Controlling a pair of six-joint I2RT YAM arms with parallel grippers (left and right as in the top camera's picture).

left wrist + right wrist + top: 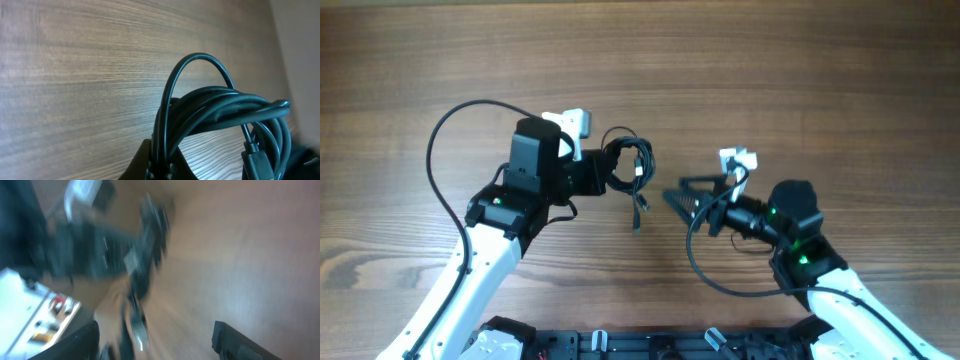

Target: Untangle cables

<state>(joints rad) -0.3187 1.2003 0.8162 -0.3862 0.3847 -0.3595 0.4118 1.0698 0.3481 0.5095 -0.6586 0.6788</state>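
Observation:
The cables [625, 165] are a small black bundle of loops with two plug ends hanging down toward the table [638, 212]. My left gripper [603, 170] is shut on the bundle. In the left wrist view the loops [220, 107] rise from between the jaws [161, 167]. My right gripper [685, 198] is open, just right of the hanging ends and apart from them. The right wrist view is blurred; a dangling plug [137, 325] shows between its spread fingers [155, 340], and the bundle [150, 225] lies beyond.
The brown wooden table [800, 70] fills the scene. Thick black arm wires loop beside each arm [445, 170] [705, 270]. The left arm's body [26, 253] shows at the left of the right wrist view.

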